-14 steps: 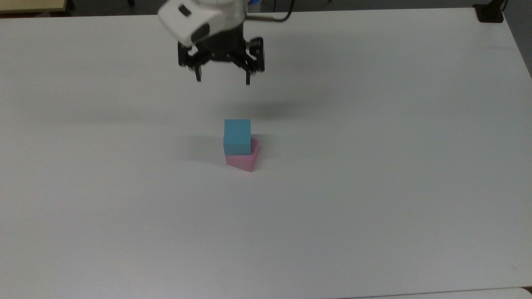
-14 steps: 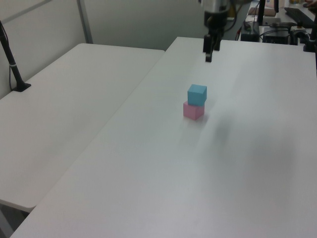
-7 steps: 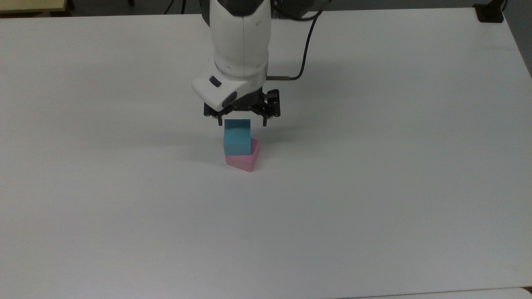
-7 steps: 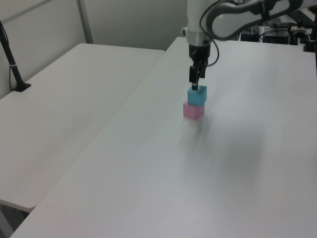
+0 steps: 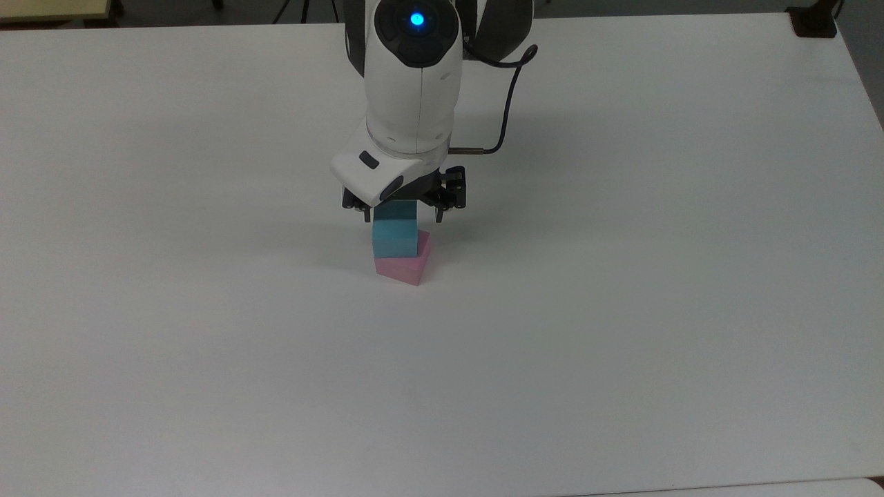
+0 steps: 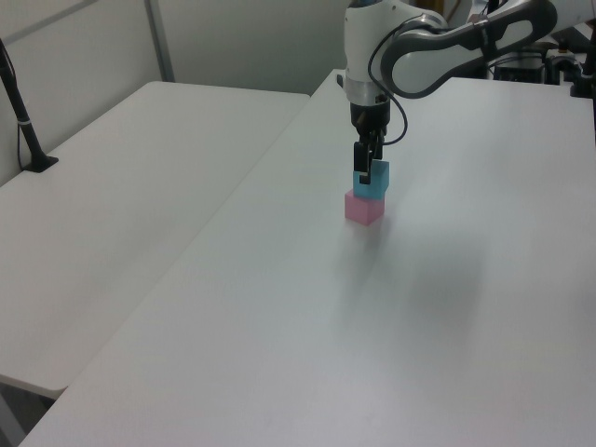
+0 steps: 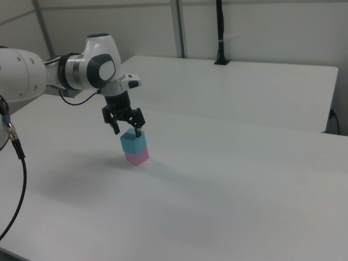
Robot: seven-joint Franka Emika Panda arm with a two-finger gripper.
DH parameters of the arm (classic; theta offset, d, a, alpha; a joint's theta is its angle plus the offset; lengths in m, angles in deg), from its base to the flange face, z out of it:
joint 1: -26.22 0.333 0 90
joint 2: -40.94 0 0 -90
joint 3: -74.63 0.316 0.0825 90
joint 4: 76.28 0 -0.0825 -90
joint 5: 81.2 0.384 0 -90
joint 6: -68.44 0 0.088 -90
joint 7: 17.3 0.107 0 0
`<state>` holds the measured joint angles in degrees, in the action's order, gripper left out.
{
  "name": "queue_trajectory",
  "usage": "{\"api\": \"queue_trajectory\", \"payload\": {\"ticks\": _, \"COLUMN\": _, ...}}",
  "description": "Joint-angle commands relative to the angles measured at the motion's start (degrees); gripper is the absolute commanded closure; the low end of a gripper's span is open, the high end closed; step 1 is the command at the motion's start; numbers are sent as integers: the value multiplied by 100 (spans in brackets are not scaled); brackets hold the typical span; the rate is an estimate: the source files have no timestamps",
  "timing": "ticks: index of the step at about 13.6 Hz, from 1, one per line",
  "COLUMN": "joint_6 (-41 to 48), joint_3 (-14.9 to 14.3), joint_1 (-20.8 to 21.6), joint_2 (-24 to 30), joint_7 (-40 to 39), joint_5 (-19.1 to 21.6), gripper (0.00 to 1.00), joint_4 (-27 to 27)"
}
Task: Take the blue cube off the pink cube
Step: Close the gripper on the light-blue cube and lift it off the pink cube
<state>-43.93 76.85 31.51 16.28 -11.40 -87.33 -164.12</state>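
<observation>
You've got the black two-finger gripper (image 5: 402, 215) sitting right over the small light-blue matte cube (image 5: 394, 238), just above the middle of the top view, fingers spread wide and gripping nothing, one fingertip (image 5: 367, 216) off the cube's left edge and the other off its right edge in the top view. That's the relation your next move hangs on: the blue cube lies straight below the hand and between the open fingers, so I judge a short drop and a squeeze is all that's called for. The blue cube sits on top of the small pale-pink matte cube (image 5: 407, 266), touching it, and the pink one is turned at an angle beneath, its corner poking out toward the top view's right. In the right view the gripper (image 7: 126, 129) hangs at the blue cube's (image 7: 134, 143) top edge, left of centre, pink cube (image 7: 137, 157) under it on the white table (image 7: 244, 179). Count: one blue cube, one pink cube, one arm. Nothing lifted yet.
</observation>
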Motion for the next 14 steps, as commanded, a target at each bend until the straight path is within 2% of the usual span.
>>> {"api": "queue_trajectory", "payload": {"ticks": 1, "joint_6": -100, "joint_3": -38, "joint_1": 68, "joint_2": -3, "joint_7": 87, "joint_5": -99, "gripper": 0, "joint_4": -67}}
{"api": "queue_trajectory", "payload": {"ticks": 7, "joint_6": -82, "joint_3": -82, "joint_1": 33, "joint_2": 14, "joint_7": 113, "joint_5": -81, "gripper": 1, "joint_4": -76}}
{"api": "queue_trajectory", "payload": {"ticks": 9, "joint_6": -118, "joint_3": -82, "joint_1": 59, "joint_2": -47, "joint_7": 174, "joint_5": -99, "gripper": 32, "joint_4": -93}}
{"api": "queue_trajectory", "payload": {"ticks": 12, "joint_6": -109, "joint_3": -82, "joint_1": 94, "joint_2": -91, "joint_7": 174, "joint_5": -108, "gripper": 66, "joint_4": -93}}
{"api": "queue_trajectory", "payload": {"ticks": 13, "joint_6": -65, "joint_3": -82, "joint_1": 103, "joint_2": -65, "joint_7": 174, "joint_5": -108, "gripper": 70, "joint_4": -85}}
{"api": "queue_trajectory", "payload": {"ticks": 14, "joint_6": -30, "joint_3": -73, "joint_1": 103, "joint_2": 5, "joint_7": 174, "joint_5": -108, "gripper": 70, "joint_4": -76}}
